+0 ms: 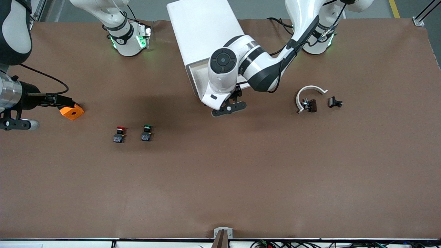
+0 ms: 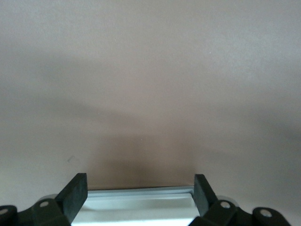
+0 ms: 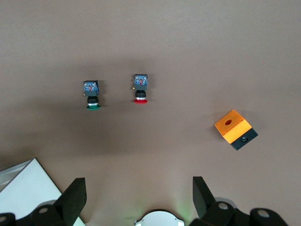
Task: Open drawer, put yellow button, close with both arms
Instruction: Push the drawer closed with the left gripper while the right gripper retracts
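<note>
Left tool (image 1: 230, 107) occupies the drawer (image 1: 195, 77) front. Open table (image 1: 220, 179) at 6 o'clock; red button (image 1: 119, 134) and green button (image 1: 146, 133) obstruct 8 o'clock.

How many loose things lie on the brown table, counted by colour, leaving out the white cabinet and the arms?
Red-capped pushbutton: 1
Green-capped pushbutton: 1
Orange block with a black base: 1
White curved plastic piece: 1
Small black parts (one against the white piece, one beside it): 2
Total: 6
</note>
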### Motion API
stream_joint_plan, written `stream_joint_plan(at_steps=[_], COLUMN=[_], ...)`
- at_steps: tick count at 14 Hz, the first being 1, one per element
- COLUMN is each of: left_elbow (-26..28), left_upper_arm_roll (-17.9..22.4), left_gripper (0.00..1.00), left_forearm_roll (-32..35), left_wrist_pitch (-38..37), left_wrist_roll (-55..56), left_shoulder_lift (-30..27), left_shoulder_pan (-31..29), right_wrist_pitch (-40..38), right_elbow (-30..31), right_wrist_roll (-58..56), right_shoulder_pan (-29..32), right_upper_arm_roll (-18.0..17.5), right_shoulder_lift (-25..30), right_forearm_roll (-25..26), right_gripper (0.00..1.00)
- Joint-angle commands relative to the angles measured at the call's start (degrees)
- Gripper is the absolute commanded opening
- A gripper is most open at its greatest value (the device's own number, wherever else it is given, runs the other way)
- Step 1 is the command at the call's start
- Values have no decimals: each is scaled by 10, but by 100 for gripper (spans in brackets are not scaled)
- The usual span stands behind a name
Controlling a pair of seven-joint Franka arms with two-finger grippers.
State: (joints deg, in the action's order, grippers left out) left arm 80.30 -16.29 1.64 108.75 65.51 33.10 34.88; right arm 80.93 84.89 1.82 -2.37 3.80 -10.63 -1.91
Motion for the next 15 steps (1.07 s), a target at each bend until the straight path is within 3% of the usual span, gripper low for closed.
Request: stream_joint_plan(at_steps=[1, 11, 15], left_elbow=[22, 26, 26], left_upper_arm_roll=[-2, -11, -30], left_gripper=[100, 100, 100], left_forearm_roll=[13, 8, 4], left_wrist_pitch=[5, 1, -5], left_wrist_roll=[24, 73, 109], left_shoulder_lift=[-20, -15, -9], left_shoulder_pan=[8, 32, 32], right_wrist_pitch=[3, -39, -22], right_elbow=[20, -38, -12], right_wrist_roll=[11, 14, 18], right_shoulder_pan=[5, 11, 7], right_upper_arm_roll=[-11, -11, -12], right_shoulder_lift=[21, 16, 39], right_forearm_roll=[11, 15, 14], right_gripper=[100, 100, 100])
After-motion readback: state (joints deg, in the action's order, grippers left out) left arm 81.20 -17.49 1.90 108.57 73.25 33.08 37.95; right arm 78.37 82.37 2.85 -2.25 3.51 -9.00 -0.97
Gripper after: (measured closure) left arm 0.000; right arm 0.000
